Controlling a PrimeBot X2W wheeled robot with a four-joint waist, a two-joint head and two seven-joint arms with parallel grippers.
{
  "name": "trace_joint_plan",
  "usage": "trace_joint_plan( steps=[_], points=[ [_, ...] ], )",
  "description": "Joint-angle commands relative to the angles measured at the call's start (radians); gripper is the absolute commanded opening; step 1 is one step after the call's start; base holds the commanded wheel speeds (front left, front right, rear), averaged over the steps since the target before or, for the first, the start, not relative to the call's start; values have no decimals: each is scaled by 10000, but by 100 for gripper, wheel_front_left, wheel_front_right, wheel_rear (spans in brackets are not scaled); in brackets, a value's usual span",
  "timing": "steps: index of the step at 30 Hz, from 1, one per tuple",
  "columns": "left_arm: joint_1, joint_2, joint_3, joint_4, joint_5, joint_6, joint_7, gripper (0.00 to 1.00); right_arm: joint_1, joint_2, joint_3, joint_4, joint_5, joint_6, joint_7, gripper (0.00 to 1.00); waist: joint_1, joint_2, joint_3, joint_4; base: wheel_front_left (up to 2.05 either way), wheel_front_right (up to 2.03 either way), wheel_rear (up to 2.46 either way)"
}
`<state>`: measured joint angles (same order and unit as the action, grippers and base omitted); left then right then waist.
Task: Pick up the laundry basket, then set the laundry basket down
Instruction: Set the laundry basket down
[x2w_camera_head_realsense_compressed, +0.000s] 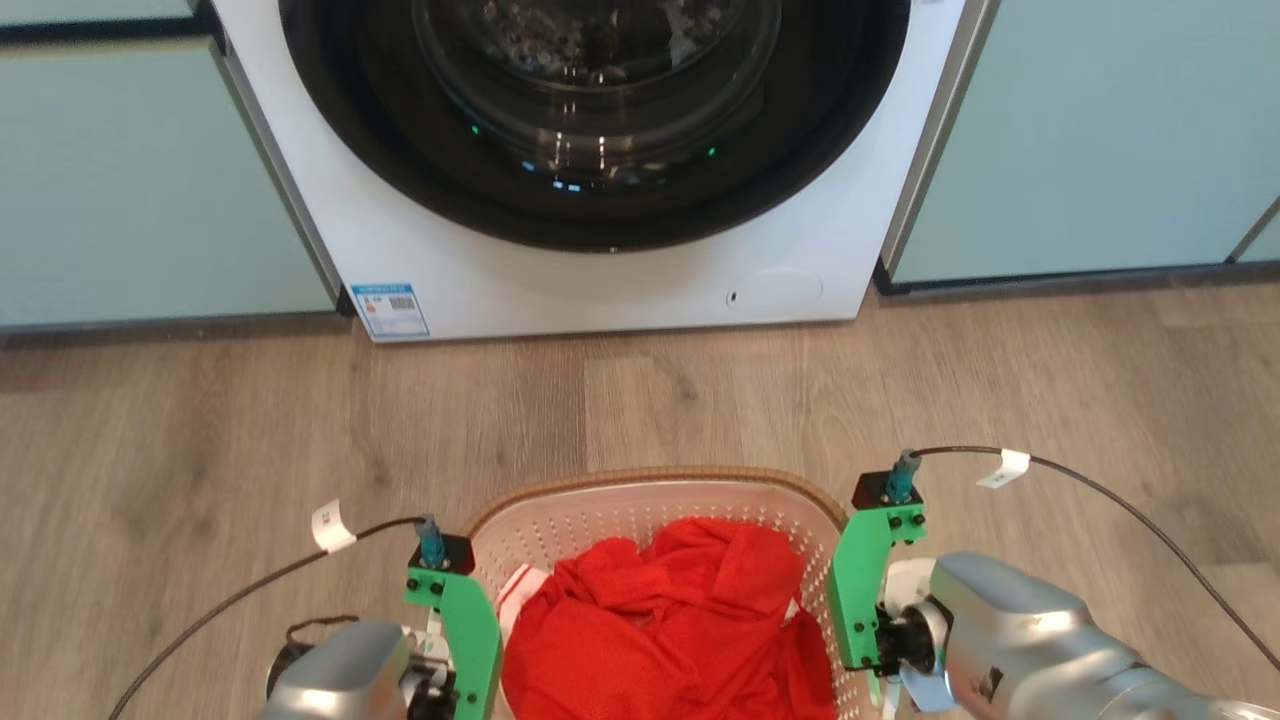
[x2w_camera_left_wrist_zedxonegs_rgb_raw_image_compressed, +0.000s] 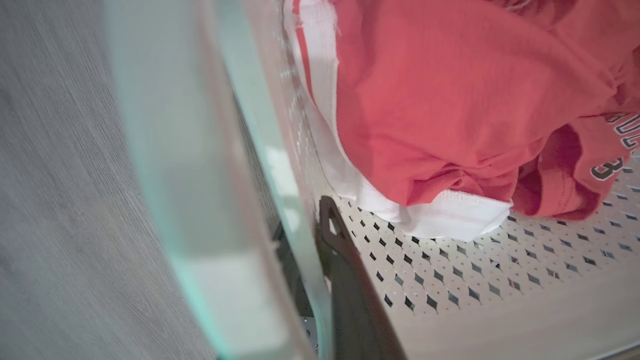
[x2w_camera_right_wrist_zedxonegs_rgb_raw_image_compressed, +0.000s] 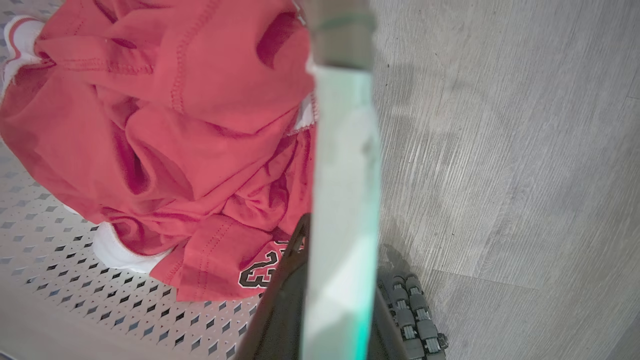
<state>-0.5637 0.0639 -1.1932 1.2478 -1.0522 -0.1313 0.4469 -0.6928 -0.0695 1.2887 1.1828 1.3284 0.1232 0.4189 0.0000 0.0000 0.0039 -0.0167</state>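
Note:
The laundry basket (x2w_camera_head_realsense_compressed: 660, 480) is white with perforated walls and a brown rim, low in the head view in front of the washer. A red garment (x2w_camera_head_realsense_compressed: 670, 630) with white trim fills it. My left gripper (x2w_camera_head_realsense_compressed: 468, 650) sits at the basket's left side and my right gripper (x2w_camera_head_realsense_compressed: 862, 610) at its right side. In the left wrist view the left gripper (x2w_camera_left_wrist_zedxonegs_rgb_raw_image_compressed: 305, 227) is shut on the basket's blurred side wall (x2w_camera_left_wrist_zedxonegs_rgb_raw_image_compressed: 280, 165), one dark finger (x2w_camera_left_wrist_zedxonegs_rgb_raw_image_compressed: 345, 280) inside. In the right wrist view the right gripper (x2w_camera_right_wrist_zedxonegs_rgb_raw_image_compressed: 340, 250) clamps the opposite wall (x2w_camera_right_wrist_zedxonegs_rgb_raw_image_compressed: 345, 150) the same way. Whether the basket touches the floor I cannot tell.
A white front-loading washing machine (x2w_camera_head_realsense_compressed: 600, 270) with its round dark door stands straight ahead, between pale green cabinets (x2w_camera_head_realsense_compressed: 130, 180). Wooden floor (x2w_camera_head_realsense_compressed: 700, 390) lies between washer and basket. A roller wheel (x2w_camera_right_wrist_zedxonegs_rgb_raw_image_compressed: 417, 320) shows on the floor by the right gripper.

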Motion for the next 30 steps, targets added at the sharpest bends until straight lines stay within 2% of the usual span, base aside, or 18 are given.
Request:
trace_joint_plan(
  steps=[1,9,16,23,30],
  points=[
    [-501,111,-109,10,131,6,-76,0,-651,109,-90,-238,-138,75,-312,0,0,0,343,-6,0,0,0],
    [-1115,48,-145,162,252,28,-670,0,-1188,11,-90,-293,-355,75,-1096,0,0,0,1942,30,0,0,0],
    [-2054,-27,-99,253,347,44,-1311,0,-2159,11,-147,-203,-530,75,-2277,0,0,0,4055,80,0,0,0],
    [-2914,-93,127,285,272,178,-2219,0,-2917,-35,-199,182,-711,75,-3337,0,0,0,5781,136,0,0,0],
    [-3606,-126,223,292,240,391,-2730,0,-3457,-12,-292,522,-776,75,-4119,0,0,0,7012,257,0,0,0]
  ],
)
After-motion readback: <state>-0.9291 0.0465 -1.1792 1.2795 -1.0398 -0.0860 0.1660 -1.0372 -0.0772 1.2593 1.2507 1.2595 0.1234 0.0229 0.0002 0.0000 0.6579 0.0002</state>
